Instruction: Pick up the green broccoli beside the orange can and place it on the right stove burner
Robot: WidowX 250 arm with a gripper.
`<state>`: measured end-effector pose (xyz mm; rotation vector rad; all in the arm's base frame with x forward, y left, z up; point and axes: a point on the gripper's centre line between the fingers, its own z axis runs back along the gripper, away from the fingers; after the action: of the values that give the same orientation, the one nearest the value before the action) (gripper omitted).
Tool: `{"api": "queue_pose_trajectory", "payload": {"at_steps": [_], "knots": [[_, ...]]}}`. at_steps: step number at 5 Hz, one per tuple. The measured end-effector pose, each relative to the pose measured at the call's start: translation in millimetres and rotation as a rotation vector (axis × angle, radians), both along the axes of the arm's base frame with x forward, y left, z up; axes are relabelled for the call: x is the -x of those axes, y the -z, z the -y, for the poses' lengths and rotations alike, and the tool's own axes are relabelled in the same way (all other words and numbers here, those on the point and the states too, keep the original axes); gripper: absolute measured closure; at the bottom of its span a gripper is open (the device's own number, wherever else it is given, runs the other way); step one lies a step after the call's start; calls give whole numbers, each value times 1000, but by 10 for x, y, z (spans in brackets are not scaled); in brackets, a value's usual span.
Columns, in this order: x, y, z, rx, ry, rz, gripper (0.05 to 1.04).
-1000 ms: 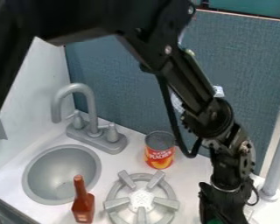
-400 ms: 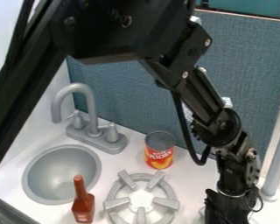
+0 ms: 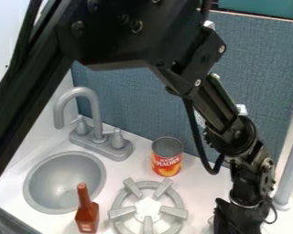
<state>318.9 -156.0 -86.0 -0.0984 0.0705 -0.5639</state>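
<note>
The black gripper point(image 3: 237, 221) hangs at the lower right, its lower end cut off by the bottom edge of the view. It is to the right of the stove burner point(image 3: 148, 210). Something pale and clear shows at its left side, too little of it to identify. A red and yellow can point(image 3: 166, 157) stands upright behind the burner, apart from the arm. An orange-red bottle point(image 3: 86, 215) with a tall neck stands between the burner and the sink, near the bottom edge.
The grey sink point(image 3: 35, 189) is at the left, with a grey faucet point(image 3: 95, 114) behind it. A blue-grey panel point(image 3: 130, 100) rises behind the counter. A grey post point(image 3: 288, 169) stands at the right edge. The upper arm crosses above the sink side.
The arm and its gripper have moved a little to the right and slightly down. A green patch seen earlier at the gripper's lower end no longer shows. The can and bottle have kept their places.
</note>
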Motion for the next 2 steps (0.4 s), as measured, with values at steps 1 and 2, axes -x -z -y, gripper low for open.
{"api": "queue_pose_trajectory", "payload": {"at_steps": [1,2], "knots": [[-12,-246,-37,11,-61,31,95],[-25,-644,-142,79,-166,78,93]]}}
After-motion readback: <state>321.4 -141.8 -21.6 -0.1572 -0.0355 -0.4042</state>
